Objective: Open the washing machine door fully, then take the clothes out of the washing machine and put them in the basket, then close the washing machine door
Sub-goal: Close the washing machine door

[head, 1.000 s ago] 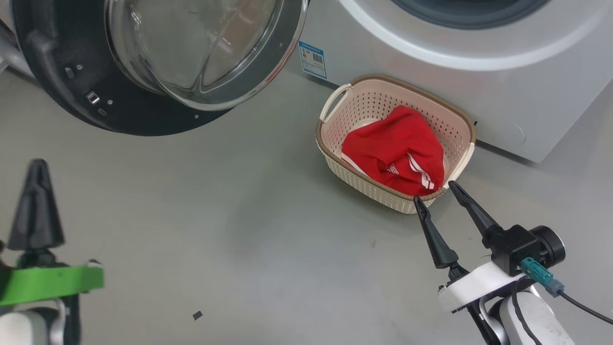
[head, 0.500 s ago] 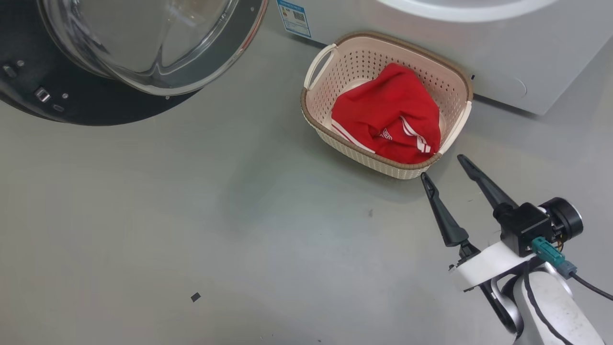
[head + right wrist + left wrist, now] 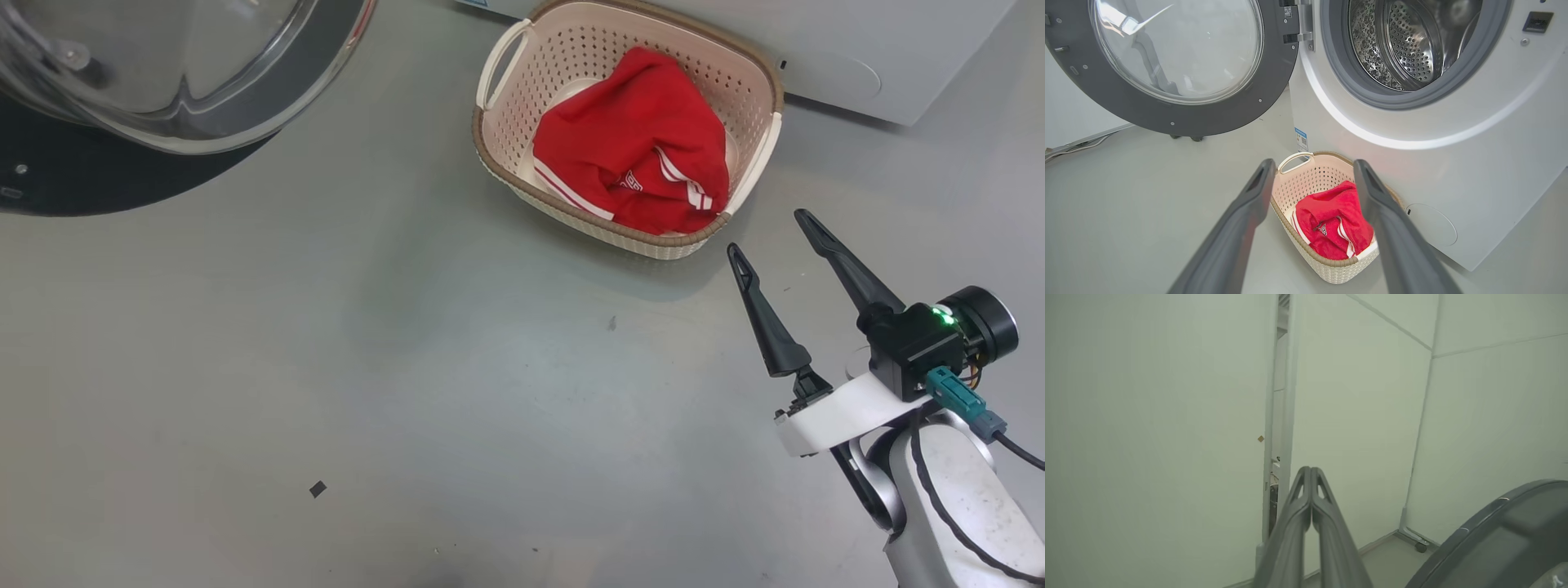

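Washing machine (image 3: 1453,163) shows a bare drum, its door (image 3: 1180,65) hanging wide open; the basket (image 3: 739,73) just before it holds the clothes (image 3: 633,151). To close, I judge, push the door's rim steadily with the left hand (image 3: 1310,470), its fingers pressed together, keeping the wide, empty right hand (image 3: 768,232) off the basket.

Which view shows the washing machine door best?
The right wrist view: the washing machine door stands open, nearly whole, with rim, glass and hinge. The head view cuts it to part of glass and rim. The left wrist view has a curved dark edge, probably its rim.
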